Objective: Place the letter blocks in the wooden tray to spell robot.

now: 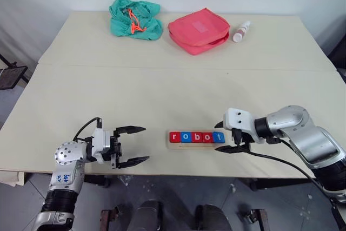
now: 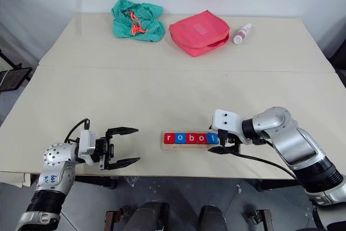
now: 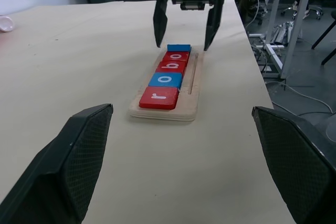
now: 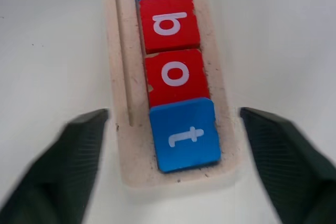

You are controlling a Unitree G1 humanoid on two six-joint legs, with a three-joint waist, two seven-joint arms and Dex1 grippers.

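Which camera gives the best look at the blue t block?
The right wrist view: the blue t block lies close up between the open right gripper's fingers, its letter plain, at the end of the wooden tray. The head views show it small beside the gripper; the left wrist view shows only its far edge.

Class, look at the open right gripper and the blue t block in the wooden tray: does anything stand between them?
No. The right gripper is open, straddling the blue t block at the end of the wooden tray, with nothing visible between.
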